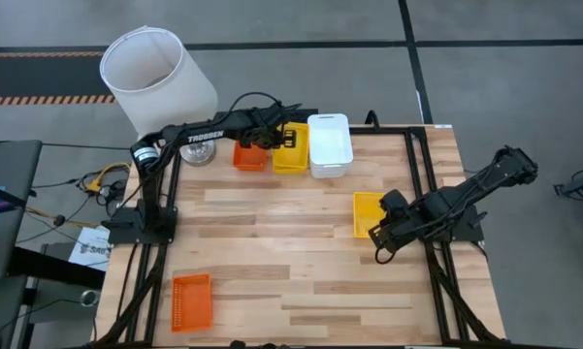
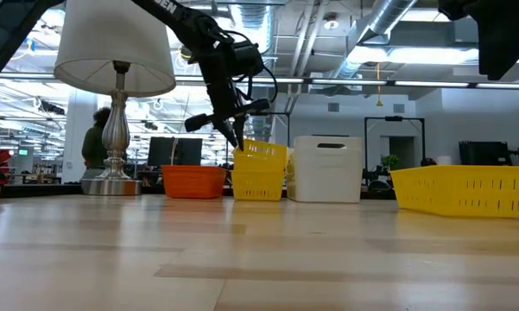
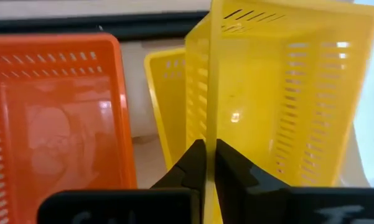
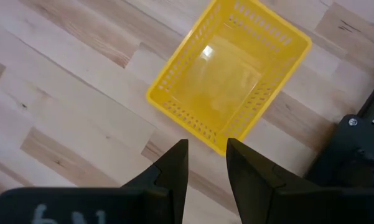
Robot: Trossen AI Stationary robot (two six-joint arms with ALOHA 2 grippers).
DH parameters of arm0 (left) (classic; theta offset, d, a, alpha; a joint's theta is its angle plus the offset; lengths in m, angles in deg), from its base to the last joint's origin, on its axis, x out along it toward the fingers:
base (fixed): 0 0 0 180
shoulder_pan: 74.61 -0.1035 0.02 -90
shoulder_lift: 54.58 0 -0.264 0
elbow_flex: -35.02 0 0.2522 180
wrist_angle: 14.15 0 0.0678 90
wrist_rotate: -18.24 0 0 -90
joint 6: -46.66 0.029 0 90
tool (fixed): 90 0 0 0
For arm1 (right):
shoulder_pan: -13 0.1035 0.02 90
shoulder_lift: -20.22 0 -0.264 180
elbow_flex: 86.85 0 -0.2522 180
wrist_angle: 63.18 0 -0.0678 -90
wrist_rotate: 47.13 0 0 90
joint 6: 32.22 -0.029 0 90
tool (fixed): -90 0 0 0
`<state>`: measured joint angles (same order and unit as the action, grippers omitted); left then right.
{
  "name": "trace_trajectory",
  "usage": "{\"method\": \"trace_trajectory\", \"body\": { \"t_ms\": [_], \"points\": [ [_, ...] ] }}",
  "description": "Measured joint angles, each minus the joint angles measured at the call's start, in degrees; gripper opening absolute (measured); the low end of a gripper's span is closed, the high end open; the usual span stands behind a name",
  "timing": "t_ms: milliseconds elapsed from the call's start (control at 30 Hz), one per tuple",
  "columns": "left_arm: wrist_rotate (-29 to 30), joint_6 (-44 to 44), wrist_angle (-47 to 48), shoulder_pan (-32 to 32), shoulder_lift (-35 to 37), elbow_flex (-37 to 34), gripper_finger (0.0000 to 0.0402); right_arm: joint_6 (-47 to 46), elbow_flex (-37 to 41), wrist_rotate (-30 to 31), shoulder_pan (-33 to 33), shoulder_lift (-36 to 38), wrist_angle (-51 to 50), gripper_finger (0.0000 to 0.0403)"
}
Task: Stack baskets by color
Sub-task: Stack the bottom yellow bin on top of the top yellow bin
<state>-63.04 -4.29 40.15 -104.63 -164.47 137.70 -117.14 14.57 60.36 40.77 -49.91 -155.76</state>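
Left end effector (image 3: 205,163) clamped on wall of tilted yellow basket (image 3: 280,93), over second yellow basket (image 3: 165,106) at counter (image 1: 301,223) 12 o'clock, between orange basket (image 1: 250,155) and white basket (image 1: 330,145). Right end effector (image 4: 206,163) slightly parted, empty, above lone yellow basket (image 4: 227,78) at 3 o'clock. Another orange basket (image 1: 192,301) at 7 o'clock.

- table (image 1: 301,291): pale wood planks, visible grain, satin sheen in low view
- orange basket (image 3: 56,118): glossy plastic, slotted walls, smooth floor with reflections
- held yellow basket (image 3: 286,93): thin translucent-looking plastic, shiny, slotted sides
- yellow basket under it (image 3: 165,93): same glossy plastic
- lone yellow basket (image 4: 230,74): glossy floor, perforated plastic walls
- white basket (image 1: 330,145): smooth white plastic
- front orange basket (image 1: 192,301): perforated plastic
- lampshade (image 1: 155,73): matt white, cloth-like
- lamp base (image 2: 117,151): polished silvery metal
- left gripper (image 3: 205,168), right gripper (image 4: 206,163): matt black fingers, plastic-looking
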Motion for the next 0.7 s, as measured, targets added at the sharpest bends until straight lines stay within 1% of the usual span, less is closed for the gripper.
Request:
{"method": "trace_trajectory", "body": {
  "t_ms": [133, 333, 533, 633, 700],
  "points": [
    [-2.9, -0.7, 0.0, 0.0, 0.0, 0.0, 0.0030, 1.2, 0.0, 0.0, 0.0, 0.0, 0.0, 0.0131],
    [-3.7, -2.6, 0.0, 0.0, 0.0, 0.0, 0.0094, 1.4, 0.0, 0.0, 0.0, 0.0, 0.0, 0.0131],
    [-5.3, -2.4, -0.2, 0.0, 0.0, 0.0, 0.0155, 1.4, 0.0, 0.0, 0.0, 0.0, 0.0, 0.0131],
    [-7.6, -1.3, 0.3, -0.3, 0.4, 0.2, 0.0175, 1.4, 0.0, 0.0, 0.0, 0.0, 0.0, 0.0131],
    [-8.6, -1.2, 2.3, -0.3, 0.6, 1.3, 0.0183, 1.4, 0.0, 0.0, 0.0, 0.0, 0.0, 0.0131]
  ]
}}
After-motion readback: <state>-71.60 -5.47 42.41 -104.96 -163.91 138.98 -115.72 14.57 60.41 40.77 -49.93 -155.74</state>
